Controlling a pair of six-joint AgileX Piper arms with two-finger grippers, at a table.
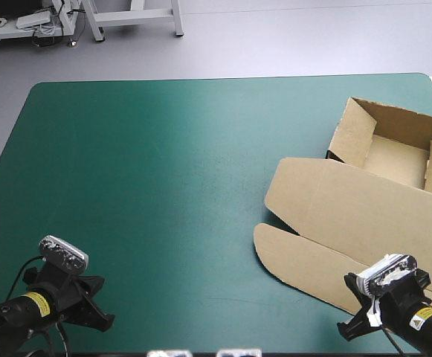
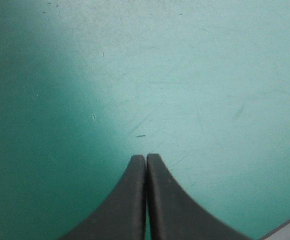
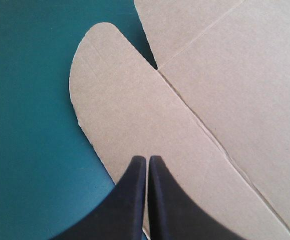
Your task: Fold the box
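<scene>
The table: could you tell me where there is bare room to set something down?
The left and middle of the teal-green cover are bare, from the far edge to the left gripper, jaws shut. The right side is crowded: the box fills it, the right gripper over its rounded flap.

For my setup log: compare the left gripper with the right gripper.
The left gripper is at the near left, the right gripper at the near right. The left is over bare teal-green cover; the right is over the rounded flap of the brown box. Both are shut.
</scene>
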